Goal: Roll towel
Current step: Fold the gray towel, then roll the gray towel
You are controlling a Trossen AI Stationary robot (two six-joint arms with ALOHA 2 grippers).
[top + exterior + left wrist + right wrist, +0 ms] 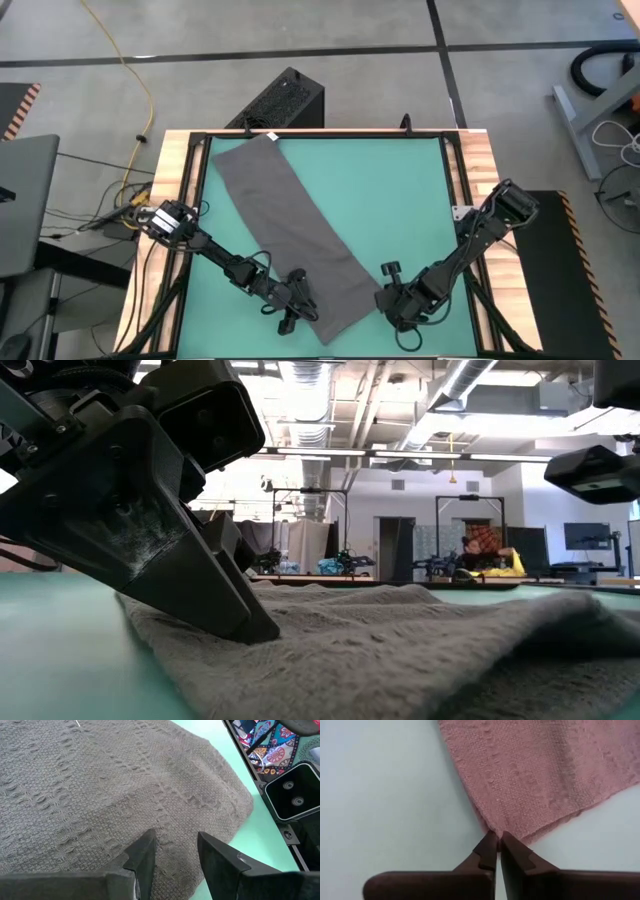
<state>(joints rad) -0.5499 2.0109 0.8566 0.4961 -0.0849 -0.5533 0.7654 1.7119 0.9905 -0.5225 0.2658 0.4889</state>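
The dark grey towel (290,220) lies flat and slantwise on the green mat, from its far left end with a small white tag (270,136) to its near end at the middle. My left gripper (296,308) stands open at the towel's near left edge, its two fingers apart over the cloth (175,852). My right gripper (388,298) is at the towel's near right corner, shut on it (496,840). My left gripper rests a fingertip (255,632) on the towel's top face near its near left edge (175,835), slanting down from the table's left. The cloth lies flat between the open fingers. My right gripper pinches the towel's near right corner (506,829) between its two fingertips, only at their free ends, coming steeply from above. The rest of the towel lies on the mat.
A black frame (175,200) runs around the mat. Bare mat (400,200) lies to the right of the towel. A black box (285,100) stands beyond the far edge. A person (485,555) sits far back in the room.
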